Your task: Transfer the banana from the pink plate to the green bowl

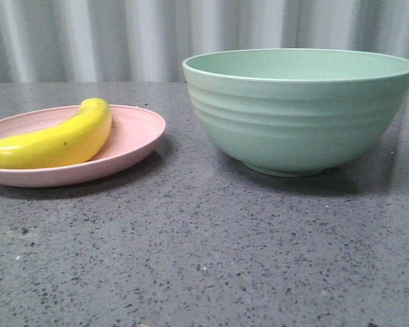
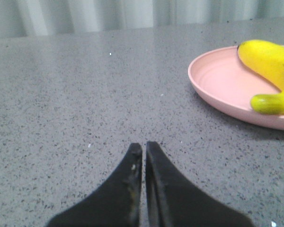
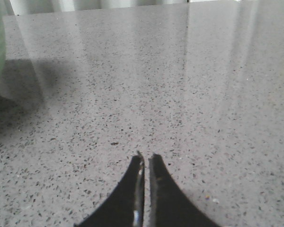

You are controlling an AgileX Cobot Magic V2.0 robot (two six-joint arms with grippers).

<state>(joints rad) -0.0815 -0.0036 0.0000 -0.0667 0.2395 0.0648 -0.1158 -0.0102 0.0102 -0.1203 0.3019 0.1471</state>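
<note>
Front view, banana (image 1: 51, 141) on pink plate (image 1: 133, 133) (untouched), both grippers' fingers pressed together

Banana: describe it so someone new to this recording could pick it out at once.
On the speckled grey table, left of the tall mint-green bowl, sits a shallow pink plate. The banana lies across it: glossy, curved, and the only bright yellow thing in view.
</note>
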